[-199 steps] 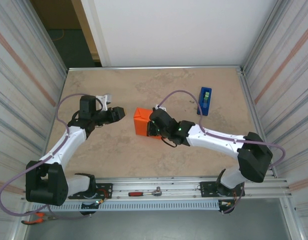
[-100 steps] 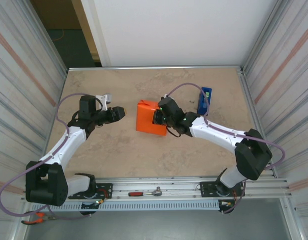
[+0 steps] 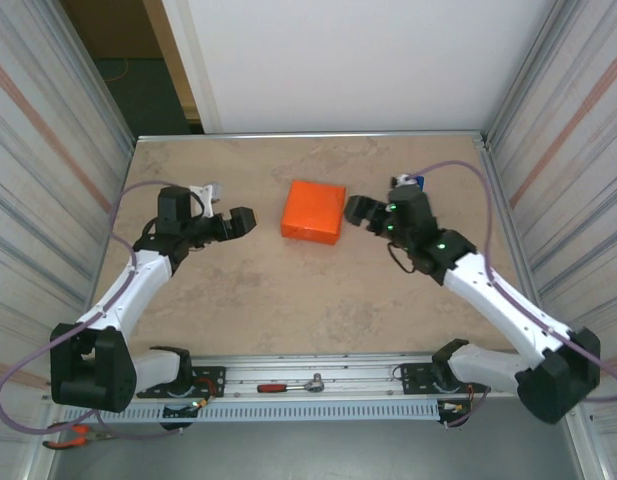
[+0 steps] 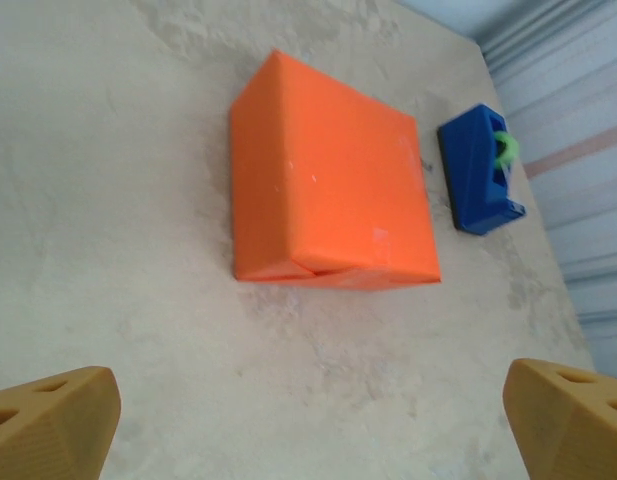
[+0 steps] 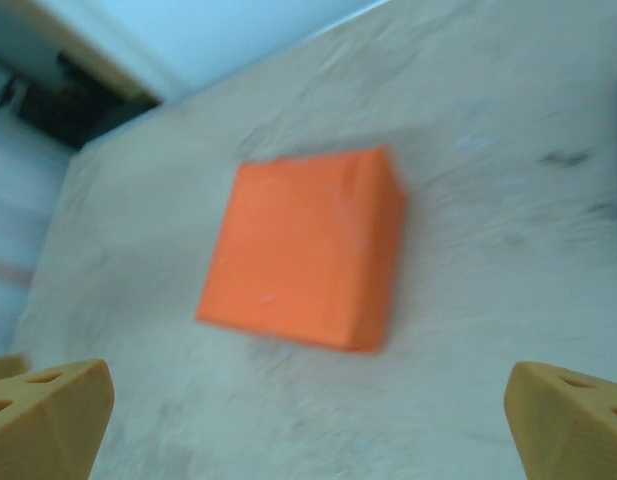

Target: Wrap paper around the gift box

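The orange paper (image 3: 314, 211) is folded all round a flat squarish shape that lies flat on the beige table, mid-back. The gift box itself is hidden under it. In the left wrist view the paper (image 4: 328, 190) shows a folded seam on its near side. My left gripper (image 3: 240, 222) stands open to the left of the package, apart from it, its fingers (image 4: 53, 420) wide with bare table between them. My right gripper (image 3: 359, 212) stands open just right of the package, not touching it. The right wrist view shows the paper (image 5: 303, 250) ahead of the wide-set fingers (image 5: 48, 415).
A blue tape dispenser (image 4: 478, 170) stands just beyond the package, at the back right, partly behind the right wrist (image 3: 416, 182). A red-handled wrench (image 3: 293, 385) lies on the front rail. Metal walls close in both sides of the table.
The right gripper has let go of the orange package and drawn back to the right. The package now lies flat, a little farther back. The left gripper has opened wider.
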